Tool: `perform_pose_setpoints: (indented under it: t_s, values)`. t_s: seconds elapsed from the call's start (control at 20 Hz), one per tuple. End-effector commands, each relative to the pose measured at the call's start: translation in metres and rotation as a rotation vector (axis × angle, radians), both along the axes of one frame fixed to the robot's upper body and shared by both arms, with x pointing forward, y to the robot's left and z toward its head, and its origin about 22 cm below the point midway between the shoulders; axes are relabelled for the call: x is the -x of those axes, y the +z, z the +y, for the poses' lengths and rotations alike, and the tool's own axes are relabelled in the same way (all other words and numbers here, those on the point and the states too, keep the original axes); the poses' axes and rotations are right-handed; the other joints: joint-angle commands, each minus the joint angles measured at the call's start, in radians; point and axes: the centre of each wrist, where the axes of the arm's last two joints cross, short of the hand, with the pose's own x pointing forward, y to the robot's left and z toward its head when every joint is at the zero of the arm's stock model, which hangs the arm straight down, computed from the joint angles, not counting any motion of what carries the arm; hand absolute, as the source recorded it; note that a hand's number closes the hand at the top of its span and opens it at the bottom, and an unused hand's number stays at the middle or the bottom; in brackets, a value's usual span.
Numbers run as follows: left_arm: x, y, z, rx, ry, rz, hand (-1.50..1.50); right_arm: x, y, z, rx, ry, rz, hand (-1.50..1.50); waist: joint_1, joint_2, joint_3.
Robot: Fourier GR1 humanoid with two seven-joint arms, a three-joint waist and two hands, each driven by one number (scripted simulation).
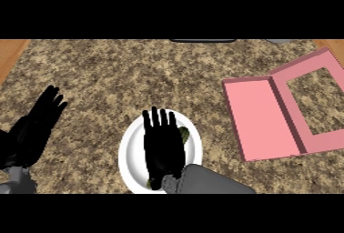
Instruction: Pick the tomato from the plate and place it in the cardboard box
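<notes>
A white plate (132,150) lies on the speckled counter near the lower middle. My right hand (161,141) hovers flat over it, fingers straight and pointing away, and covers most of the plate. A small green-yellow sliver (184,134) shows at the hand's right edge; I cannot tell what it is. No red tomato is visible. The box (262,120) is pink, open and flat, to the right, with its windowed lid (316,100) folded out. My left hand (37,125) rests open at the left edge, fingers up.
Wooden strips border the counter at the top left (10,54) and top right (332,45). A dark object (201,40) sits at the far edge. Bare speckled counter stretches between the plate and the box.
</notes>
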Motion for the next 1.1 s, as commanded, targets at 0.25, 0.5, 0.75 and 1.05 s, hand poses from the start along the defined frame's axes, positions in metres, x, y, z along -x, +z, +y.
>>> perform_pose_setpoints:
  t_s: [0.25, 0.5, 0.75, 1.05]
  values:
    - [-0.001, 0.006, -0.013, -0.006, -0.025, -0.008, 0.0, -0.004, -0.026, 0.008, 0.061, -0.082, 0.046, -1.5, 0.008, 0.001, 0.0]
    - [-0.003, 0.015, 0.0, -0.005, -0.012, 0.015, 0.0, 0.002, -0.034, 0.008, 0.065, -0.076, 0.07, -1.5, 0.005, 0.001, 0.0]
    - [-0.001, -0.006, 0.013, -0.012, -0.007, 0.001, 0.0, -0.024, -0.029, 0.001, 0.047, -0.08, 0.046, -1.5, 0.001, 0.001, 0.0]
    - [-0.013, 0.008, 0.007, 0.006, 0.003, -0.001, 0.0, -0.004, -0.059, -0.001, 0.01, 0.01, -0.039, 1.5, -0.002, 0.001, 0.0]
